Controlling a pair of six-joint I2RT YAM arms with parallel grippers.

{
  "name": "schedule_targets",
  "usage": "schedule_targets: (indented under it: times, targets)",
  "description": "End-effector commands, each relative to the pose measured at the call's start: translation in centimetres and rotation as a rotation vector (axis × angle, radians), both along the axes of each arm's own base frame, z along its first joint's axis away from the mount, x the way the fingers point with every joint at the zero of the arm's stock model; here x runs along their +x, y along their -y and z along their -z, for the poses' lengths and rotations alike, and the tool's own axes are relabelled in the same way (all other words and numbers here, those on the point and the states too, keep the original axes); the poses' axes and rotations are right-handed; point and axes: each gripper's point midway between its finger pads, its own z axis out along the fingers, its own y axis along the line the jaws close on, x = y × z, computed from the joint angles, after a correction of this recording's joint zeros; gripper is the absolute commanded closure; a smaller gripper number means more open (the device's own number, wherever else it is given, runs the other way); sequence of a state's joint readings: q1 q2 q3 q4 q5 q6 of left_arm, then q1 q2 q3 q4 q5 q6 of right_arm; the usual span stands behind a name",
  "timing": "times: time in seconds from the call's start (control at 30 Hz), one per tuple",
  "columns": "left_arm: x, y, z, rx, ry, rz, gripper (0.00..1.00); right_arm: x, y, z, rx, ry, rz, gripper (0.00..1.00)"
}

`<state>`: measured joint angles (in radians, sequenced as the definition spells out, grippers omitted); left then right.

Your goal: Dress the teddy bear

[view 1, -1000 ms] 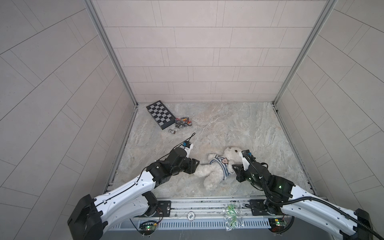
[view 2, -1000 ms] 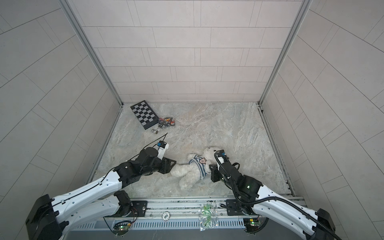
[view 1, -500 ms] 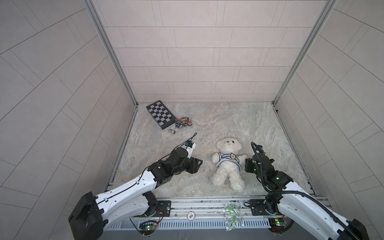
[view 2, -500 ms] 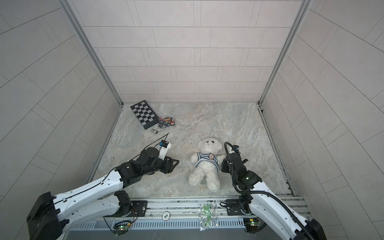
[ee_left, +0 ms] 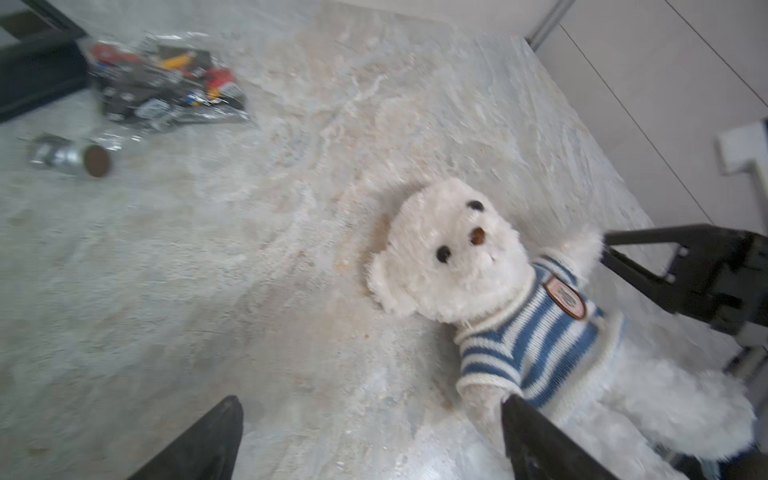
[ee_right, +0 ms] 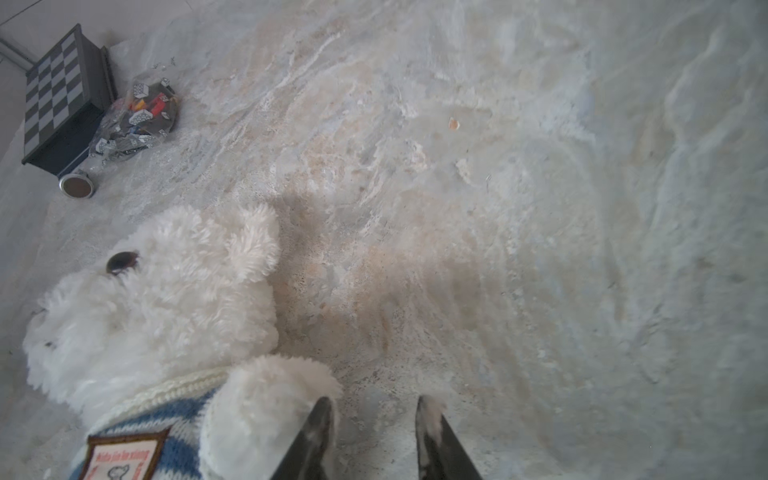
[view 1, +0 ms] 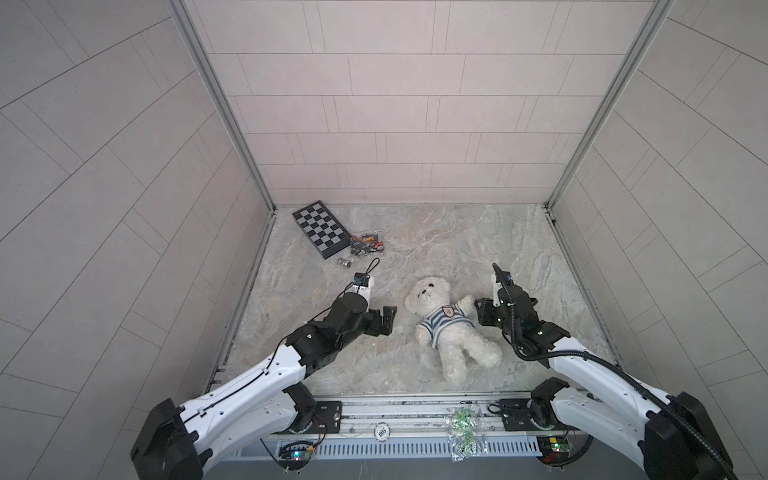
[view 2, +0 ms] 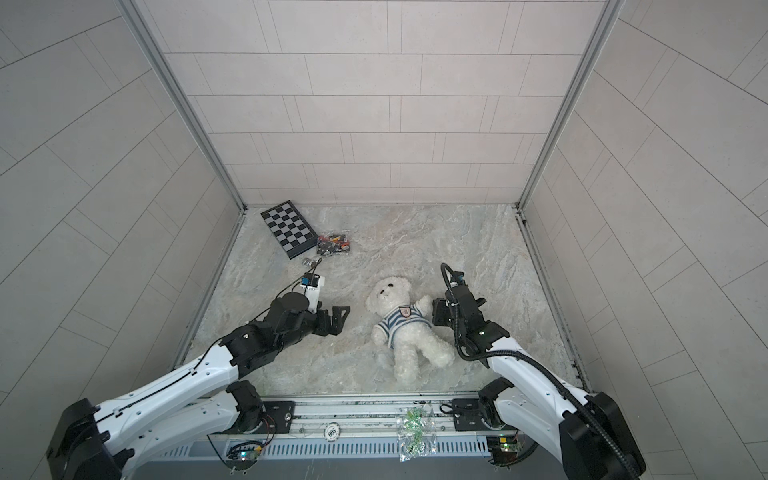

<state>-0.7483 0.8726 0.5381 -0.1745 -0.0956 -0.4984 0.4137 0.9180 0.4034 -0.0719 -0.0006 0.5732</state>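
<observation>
The teddy bear [view 1: 451, 332] [view 2: 405, 332] is fluffy and white. It lies on its back on the marble floor with its head toward the back wall. It wears a blue-and-white striped shirt [view 1: 444, 323] [ee_left: 536, 345] with a badge on the chest. My left gripper [view 1: 388, 320] [ee_left: 370, 403] stands wide open to the bear's right, one finger close by its sleeved arm. My right gripper [view 1: 482, 311] [ee_right: 374, 401] is open on the bear's other side with nothing between its fingers. One finger lies against the bear's raised paw [ee_right: 266, 399].
A folded chessboard [view 1: 320, 228] lies at the back left. Beside it are a clear bag of small parts [view 1: 365, 245] and a small metal cylinder [view 1: 344, 262]. A bag of green pieces [view 1: 461, 432] rests on the front rail. Tiled walls close in three sides.
A second ago both grippers had the bear aslant between them, its head to the right. Both have let go and opened, and the bear now lies on its back between them.
</observation>
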Motion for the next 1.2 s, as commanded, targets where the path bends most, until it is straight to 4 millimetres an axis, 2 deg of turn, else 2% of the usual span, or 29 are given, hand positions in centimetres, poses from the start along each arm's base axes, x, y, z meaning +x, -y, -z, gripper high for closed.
schedule_targets:
  times: [0.0,0.03,0.1,0.2,0.3,0.37,0.43,0.53,0.73,0.83,0.97,1.07,1.17]
  targets:
    - [1.9,-5.2,-1.0,0.108,0.090,-0.211,0.00,-0.6,3.0,-0.8,-0.061,0.039,0.100,0.51]
    - [2.3,-7.0,-1.6,0.143,0.125,-0.300,0.00,-0.8,3.8,-1.0,-0.082,0.052,0.122,0.40]
    - [2.9,-9.5,-2.7,0.204,0.193,-0.416,0.00,-1.0,5.3,-1.6,-0.130,0.096,0.168,0.01]
    - [3.4,-11.8,-4.5,0.306,0.328,-0.502,0.00,-0.9,7.1,-3.1,-0.198,0.167,0.222,0.01]
    - [3.8,-13.1,-5.7,0.397,0.466,-0.536,0.00,-0.7,8.9,-4.8,-0.303,0.251,0.272,0.01]
    - [4.1,-13.8,-5.8,0.432,0.521,-0.561,0.00,-0.2,9.5,-5.8,-0.345,0.308,0.275,0.01]
    - [4.6,-14.6,-5.6,0.459,0.540,-0.579,0.00,0.6,8.6,-6.5,-0.423,0.377,0.174,0.01]
    - [5.6,-15.4,-5.2,0.481,0.565,-0.592,0.00,0.9,10.1,-7.1,-0.487,0.434,0.237,0.00]
    - [8.9,-17.3,-2.5,0.423,0.558,-0.579,0.00,1.9,13.3,-5.7,-0.491,0.484,0.362,0.00]
    - [10.4,-17.6,-1.4,0.412,0.544,-0.564,0.00,2.6,14.0,-4.7,-0.474,0.466,0.374,0.00]
    - [12.0,-18.3,0.1,0.417,0.524,-0.573,0.00,4.2,14.2,-3.5,-0.453,0.453,0.373,0.00]
    - [12.9,-18.4,1.0,0.418,0.503,-0.567,0.00,6.0,13.7,-2.7,-0.426,0.457,0.343,0.01]
    - [13.5,-19.1,2.3,0.387,0.490,-0.577,0.00,7.5,13.7,-2.6,-0.433,0.478,0.344,0.00]
